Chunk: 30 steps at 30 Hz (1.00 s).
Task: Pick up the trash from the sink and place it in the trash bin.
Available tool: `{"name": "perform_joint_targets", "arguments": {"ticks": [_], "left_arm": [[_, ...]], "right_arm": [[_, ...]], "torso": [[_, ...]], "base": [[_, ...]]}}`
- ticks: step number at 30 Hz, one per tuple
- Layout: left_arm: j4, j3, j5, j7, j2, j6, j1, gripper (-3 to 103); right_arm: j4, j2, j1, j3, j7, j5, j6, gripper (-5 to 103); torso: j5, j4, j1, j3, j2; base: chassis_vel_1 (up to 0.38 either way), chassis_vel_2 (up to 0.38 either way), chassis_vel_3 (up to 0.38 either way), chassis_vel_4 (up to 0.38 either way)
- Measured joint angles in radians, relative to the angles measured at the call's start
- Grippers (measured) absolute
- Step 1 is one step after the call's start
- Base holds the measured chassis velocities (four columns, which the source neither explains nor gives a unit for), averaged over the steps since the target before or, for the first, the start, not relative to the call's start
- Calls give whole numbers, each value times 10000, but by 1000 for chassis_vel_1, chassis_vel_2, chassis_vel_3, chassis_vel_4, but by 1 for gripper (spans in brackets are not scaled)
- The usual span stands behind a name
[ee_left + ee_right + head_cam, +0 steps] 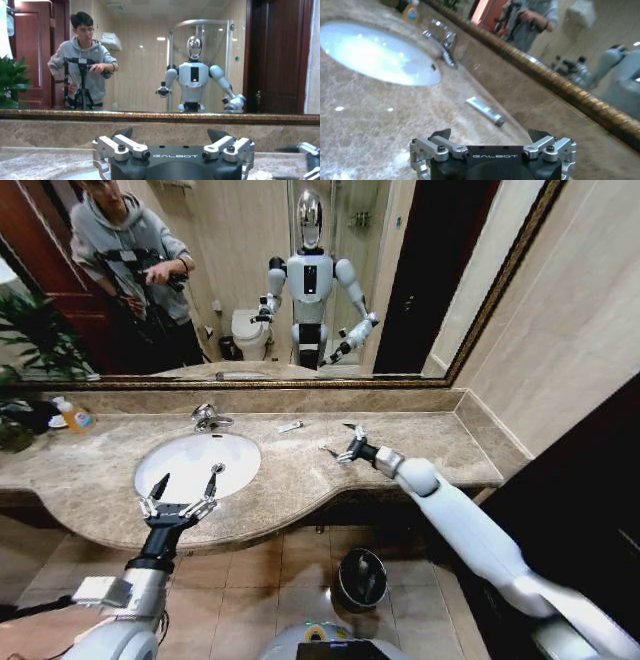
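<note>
The white oval sink (180,465) is set in the brown marble counter, with a chrome faucet (210,418) behind it. One piece of trash, a small white tube (290,426) with a dark cap (485,111), lies on the counter right of the faucet, outside the basin. My left gripper (187,480) hangs open over the sink's near rim, holding nothing (170,133). My right gripper (337,438) is open and empty just above the counter to the right of the sink, a short way to the right of the tube (489,134). The dark round trash bin (360,578) stands on the floor below the counter.
A clear bottle of orange liquid (75,416) stands at the counter's back left beside a plant (25,350). The mirror (250,280) and a marble backsplash close off the back, and a wall the right end. Tiled floor lies around the bin.
</note>
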<state>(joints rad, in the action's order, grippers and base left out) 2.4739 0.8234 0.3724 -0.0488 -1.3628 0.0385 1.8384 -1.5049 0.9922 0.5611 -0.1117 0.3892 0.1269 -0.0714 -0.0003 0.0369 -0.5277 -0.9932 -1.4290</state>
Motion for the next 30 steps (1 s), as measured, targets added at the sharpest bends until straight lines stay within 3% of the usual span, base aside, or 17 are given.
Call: {"name": "perform_joint_targets", "arguments": {"ticks": [14, 17, 25, 26, 28, 30], "left_arm": [[0, 0, 0, 0, 0, 0, 0, 100], [-1, 0, 0, 0, 0, 0, 0, 100], [0, 0, 0, 0, 0, 0, 0, 100], [0, 0, 0, 0, 0, 0, 0, 100], [0, 0, 0, 0, 0, 0, 0, 100], [0, 0, 0, 0, 0, 0, 0, 100]], "right_arm": [[1448, 777, -902, -881, -89, 724, -544, 98], [1624, 894, -1137, -965, -181, 860, -642, 84], [2039, 1076, -1413, -1051, -331, 806, -746, 71], [2086, 1066, -1413, -1051, -331, 799, -766, 64], [2165, 1057, -1398, -1037, -332, 779, -775, 75], [2207, 1055, -1379, -1023, -332, 769, -776, 78]], "torso": [[2, -1, 1, 1, -1], [2, -2, 1, 0, -1], [2, -1, 1, 0, -1], [3, -1, 1, 0, -1], [2, -1, 1, 1, -2], [2, -1, 1, 1, -2]], "base": [[0, 0, 0, 0], [0, 0, 0, 0], [0, 0, 0, 0], [0, 0, 0, 0], [0, 0, 0, 0], [0, 0, 0, 0]]}}
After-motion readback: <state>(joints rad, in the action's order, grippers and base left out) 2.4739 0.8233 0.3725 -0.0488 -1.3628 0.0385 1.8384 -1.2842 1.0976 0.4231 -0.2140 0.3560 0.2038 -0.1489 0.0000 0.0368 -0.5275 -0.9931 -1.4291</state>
